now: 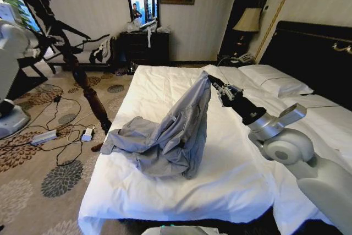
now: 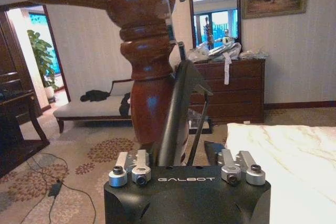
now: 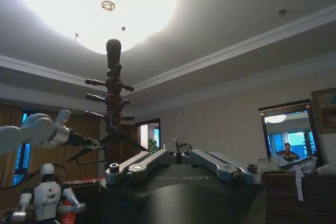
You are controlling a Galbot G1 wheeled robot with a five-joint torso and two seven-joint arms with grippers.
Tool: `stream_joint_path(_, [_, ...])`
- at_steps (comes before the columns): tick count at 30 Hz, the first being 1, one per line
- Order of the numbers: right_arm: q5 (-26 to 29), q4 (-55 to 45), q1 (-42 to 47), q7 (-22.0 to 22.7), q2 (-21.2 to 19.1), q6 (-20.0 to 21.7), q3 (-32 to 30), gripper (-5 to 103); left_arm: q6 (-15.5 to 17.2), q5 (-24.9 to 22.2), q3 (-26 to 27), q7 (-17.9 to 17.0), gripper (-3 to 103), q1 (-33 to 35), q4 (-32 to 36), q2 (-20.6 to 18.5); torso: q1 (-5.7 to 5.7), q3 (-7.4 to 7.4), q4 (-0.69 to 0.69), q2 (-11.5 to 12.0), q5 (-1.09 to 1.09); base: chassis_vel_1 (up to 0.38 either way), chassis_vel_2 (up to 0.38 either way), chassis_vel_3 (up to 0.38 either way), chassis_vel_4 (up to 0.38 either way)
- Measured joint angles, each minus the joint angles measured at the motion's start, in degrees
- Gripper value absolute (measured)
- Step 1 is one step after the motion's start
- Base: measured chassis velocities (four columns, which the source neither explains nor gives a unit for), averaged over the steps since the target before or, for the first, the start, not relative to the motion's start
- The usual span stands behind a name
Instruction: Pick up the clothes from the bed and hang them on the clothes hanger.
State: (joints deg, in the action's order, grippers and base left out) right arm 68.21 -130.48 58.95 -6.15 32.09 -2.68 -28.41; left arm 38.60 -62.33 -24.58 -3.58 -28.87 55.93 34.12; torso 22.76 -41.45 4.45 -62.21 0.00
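1. One light blue-grey shirt (image 1: pixel 170 130) lies on the bed (image 1: pixel 165 191), near its foot and toward the robot's left side. The fabric is thin and soft, heaped in loose folds, with one part drawn up into a steep peak.
2. One right gripper (image 1: pixel 212 79) sits at the top of that peak. Its jaws are closed to a narrow pinch on the shirt's raised edge, and the cloth hangs down from them in a long drape.
3. One bed, wide, covered by a smooth white duvet, with two white pillows (image 1: pixel 275 83) against a tall black headboard (image 1: pixel 313 53).
4. One black clothes hanger (image 2: pixel 178 114), with a broad curved shoulder and a thin straight lower bar, stands just above the left gripper (image 2: pixel 186 169) in the left wrist view. The hanger's shoulder runs down between the jaws; I cannot tell whether they press it or stand open.
5. One tall turned-wood pole (image 2: pixel 149 77), dark, glossy and bulbous, with side pegs, rises directly behind the hanger. From the head it stands on the patterned carpet (image 1: pixel 49 158) beside the bed.
6. One dark wooden dresser (image 2: pixel 231 90) stands against the far wall, with a mirror (image 2: pixel 215 22) above it.
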Motion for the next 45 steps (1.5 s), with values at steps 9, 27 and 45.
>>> stream_joint_path(9, [-0.62, 0.09, -0.02, -0.21, 0.06, -0.09, 0.26, 0, -0.35, -1.8, 0.59, 0.18, 23, 0.85, 1.08, -0.97, 0.0, 0.0, 0.01, 0.0, 0.0, 0.0, 0.0, 0.0, 0.0])
stream_joint_path(27, [-1.52, -0.24, 0.86, -0.1, -0.18, -0.14, -0.1, 0, -4.66, -10.4, 6.3, 0.08, 17, 4.81, 13.28, -4.75, 0.0, 0.0, 0.01, 0.0, 0.02, 0.0, 0.0, 0.0, 0.0])
stream_joint_path(45, [-2.43, -0.13, 2.1, 12.38, 0.01, 6.79, -1.25, 0, -8.89, -31.9, 24.55, 16.94, 17, 29.37, 50.99, -19.1, -0.01, 0.01, 0.01, -0.01, 0.02, 0.0, 0.0, 0.0, 0.0])
